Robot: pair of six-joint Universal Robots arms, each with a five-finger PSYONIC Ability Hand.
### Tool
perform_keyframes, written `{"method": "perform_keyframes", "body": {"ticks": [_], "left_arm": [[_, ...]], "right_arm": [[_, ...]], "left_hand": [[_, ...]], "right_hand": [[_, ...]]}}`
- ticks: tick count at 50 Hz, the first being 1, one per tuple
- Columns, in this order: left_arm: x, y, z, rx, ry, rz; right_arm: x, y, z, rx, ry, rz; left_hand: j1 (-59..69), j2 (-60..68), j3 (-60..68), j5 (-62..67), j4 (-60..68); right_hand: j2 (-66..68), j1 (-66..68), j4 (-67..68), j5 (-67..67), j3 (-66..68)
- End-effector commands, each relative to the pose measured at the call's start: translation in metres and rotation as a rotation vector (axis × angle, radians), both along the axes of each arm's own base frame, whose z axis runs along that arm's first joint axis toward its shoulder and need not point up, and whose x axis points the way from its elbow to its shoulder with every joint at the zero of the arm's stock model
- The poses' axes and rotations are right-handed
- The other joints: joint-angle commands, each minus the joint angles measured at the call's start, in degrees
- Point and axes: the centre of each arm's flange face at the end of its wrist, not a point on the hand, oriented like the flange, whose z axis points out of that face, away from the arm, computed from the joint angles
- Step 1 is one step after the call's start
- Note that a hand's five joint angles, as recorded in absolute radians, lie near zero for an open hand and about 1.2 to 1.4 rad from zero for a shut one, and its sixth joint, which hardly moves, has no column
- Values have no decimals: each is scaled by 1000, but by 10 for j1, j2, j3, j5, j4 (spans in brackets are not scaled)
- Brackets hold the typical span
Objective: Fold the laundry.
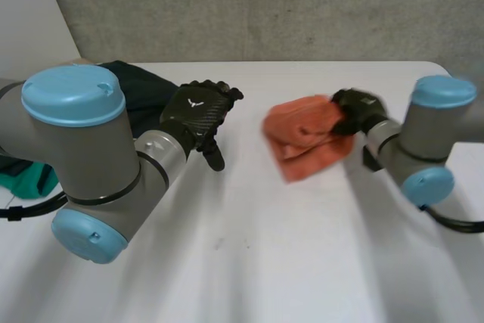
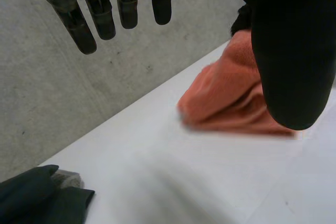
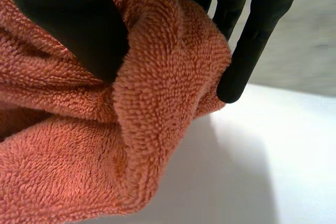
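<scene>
An orange terry towel [image 1: 306, 135] lies bunched on the white table [image 1: 249, 262], right of the middle. My right hand [image 1: 355, 111] is at its right edge; in the right wrist view the thumb [image 3: 79, 30] and fingers [image 3: 247, 51] pinch a fold of the towel [image 3: 157, 108] between them. My left hand [image 1: 198, 115] hovers left of the towel with straight fingers [image 2: 100, 14] and holds nothing. The left wrist view has the towel [image 2: 231, 93] beyond the thumb [image 2: 294, 51].
A dark garment [image 1: 140, 88] lies at the back left of the table, partly behind my left arm; its edge [image 2: 42, 198] is in the left wrist view too. A teal cloth [image 1: 26, 179] sits at the far left edge. A grey wall [image 1: 265, 5] rises behind the table.
</scene>
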Motion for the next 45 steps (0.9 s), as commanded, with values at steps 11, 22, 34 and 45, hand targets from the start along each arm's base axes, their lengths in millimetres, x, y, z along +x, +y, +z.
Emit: {"method": "perform_keyframes", "body": {"ticks": [11, 22, 34, 45], "left_arm": [[-5, -10, 16, -53, 31, 3], [-8, -9, 12, -45, 26, -4], [-9, -8, 11, -42, 25, -9], [-8, -9, 13, -47, 28, -4]], "right_arm": [[-142, -129, -15, -187, 87, -411], [-204, -143, -8, -213, 176, -460], [-223, -145, -9, -219, 253, -405], [-240, -148, -3, -300, 766, -508]], "left_hand": [[0, 0, -1, -11, 0], [0, 0, -1, -11, 0], [0, 0, -1, -11, 0], [0, 0, -1, -11, 0]], "right_hand": [[281, 356, 114, 157, 279], [281, 356, 114, 157, 279], [-419, -344, -586, -543, -421], [-419, -344, -586, -543, -421]]}}
